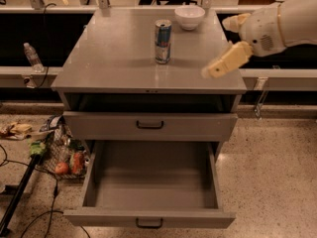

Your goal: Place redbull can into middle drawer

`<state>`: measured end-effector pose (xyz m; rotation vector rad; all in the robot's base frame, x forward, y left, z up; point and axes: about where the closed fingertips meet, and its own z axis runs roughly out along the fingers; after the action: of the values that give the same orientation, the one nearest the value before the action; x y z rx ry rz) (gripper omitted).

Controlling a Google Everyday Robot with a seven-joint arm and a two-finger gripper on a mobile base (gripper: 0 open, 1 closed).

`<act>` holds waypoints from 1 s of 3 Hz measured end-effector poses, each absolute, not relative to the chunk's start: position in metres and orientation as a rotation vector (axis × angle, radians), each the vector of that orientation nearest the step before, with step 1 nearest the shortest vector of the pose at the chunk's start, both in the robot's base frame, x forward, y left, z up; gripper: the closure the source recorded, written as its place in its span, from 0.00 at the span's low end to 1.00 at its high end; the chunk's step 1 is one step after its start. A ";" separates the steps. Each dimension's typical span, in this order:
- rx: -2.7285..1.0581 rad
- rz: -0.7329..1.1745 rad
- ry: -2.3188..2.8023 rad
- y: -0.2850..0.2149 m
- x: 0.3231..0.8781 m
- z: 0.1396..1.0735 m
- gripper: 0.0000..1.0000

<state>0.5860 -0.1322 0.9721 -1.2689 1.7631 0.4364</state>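
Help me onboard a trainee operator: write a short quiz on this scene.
1. True or false: the redbull can stands upright on the cabinet top, apart from the white bowl.
2. Fill in: the middle drawer is pulled ___, with nothing visible inside.
3. Where is the end effector?
A) inside the middle drawer
B) by the cabinet top's right edge, open, not touching the can
C) shut on the bowl

Key: 1 true; 2 open; 3 B.
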 end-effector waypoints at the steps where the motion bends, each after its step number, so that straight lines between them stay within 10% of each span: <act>1: -1.121 0.539 1.628 -0.104 0.636 0.986 0.00; 3: -0.846 0.519 1.728 -0.064 0.753 0.948 0.00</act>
<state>0.7529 -0.0639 0.9482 -0.8456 1.7283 0.5193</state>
